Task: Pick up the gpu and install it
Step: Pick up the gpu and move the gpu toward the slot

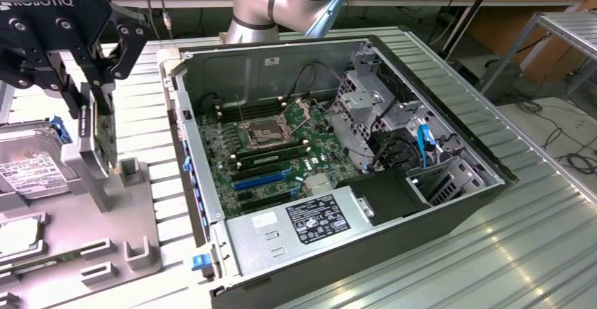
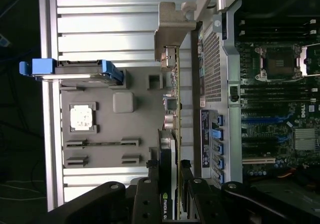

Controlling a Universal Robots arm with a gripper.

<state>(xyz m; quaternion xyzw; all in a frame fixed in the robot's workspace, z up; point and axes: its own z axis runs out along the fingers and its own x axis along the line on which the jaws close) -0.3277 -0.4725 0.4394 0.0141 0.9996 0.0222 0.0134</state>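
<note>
Gripper (image 1: 86, 103) jaws pinching gpu (image 1: 101, 138) edge-on at the exterior view's upper left, over gray tray (image 1: 140, 214), beside pc case (image 1: 270, 61). Risk: thin-edge grip, card could pivot/slip in transit; bracket (image 2: 172, 27) may snag case wall, miss slot.

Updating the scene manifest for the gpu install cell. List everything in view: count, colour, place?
gpu: 1, black with silver bracket, held on edge above the tray, outside the case
hard drive: 1, silver, white label, blue carrier, at the tray's edge
processor: 1, silver, in a tray recess
tray: 1, grey, on the table beside the case
computer case: 1, black and grey, open, mid-table
motherboard: 1, green, inside the case
power supply: 1, silver, black label, inside the case
table: 1, ribbed silver metal
robot arm: 1, silver, behind the case
tool: 1, black, shut on the gpu
</note>
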